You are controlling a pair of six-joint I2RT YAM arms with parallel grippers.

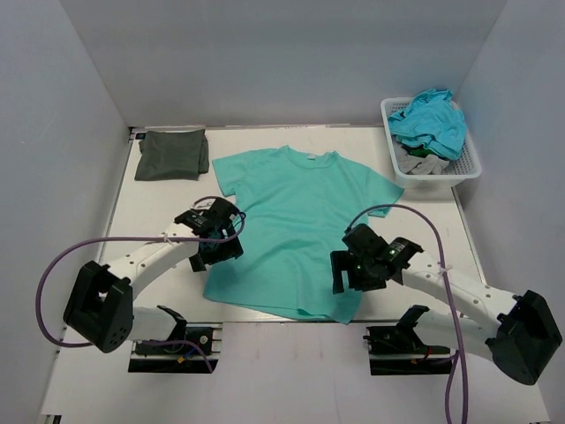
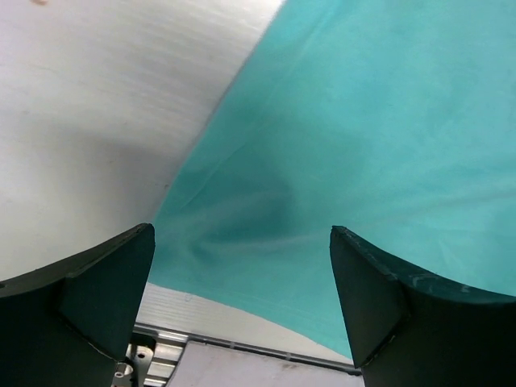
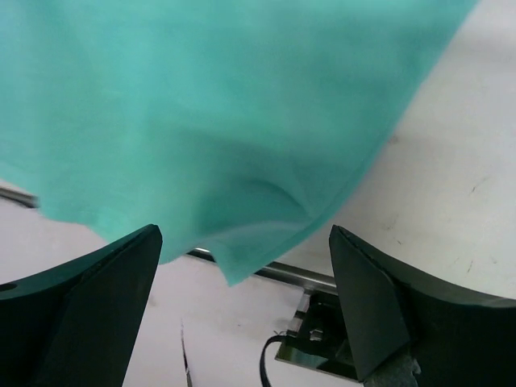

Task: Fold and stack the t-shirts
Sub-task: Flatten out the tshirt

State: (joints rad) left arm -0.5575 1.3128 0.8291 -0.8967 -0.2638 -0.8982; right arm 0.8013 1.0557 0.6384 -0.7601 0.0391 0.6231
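We see the teal t-shirt [image 1: 296, 221] spread flat mid-tabletop [image 1: 150, 208], neck toward 12 o'clock. The folded olive t-shirt [image 1: 172, 155] lies at 10 o'clock. Our left pincer [image 2: 242, 234] gapes wide over the hem's 7 o'clock corner and our right pincer [image 3: 246, 234] over its 5 o'clock corner, both holding nothing.

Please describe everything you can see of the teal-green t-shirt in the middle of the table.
The teal-green t-shirt is plain, soft-looking cloth with short sleeves and a small white neck label. It lies unfolded and nearly flat on the white table, collar toward the far side, with light wrinkles near the hem, which reaches the table's near edge. The left hand and right hand, both open, hang over its lower corners; neither touches it.
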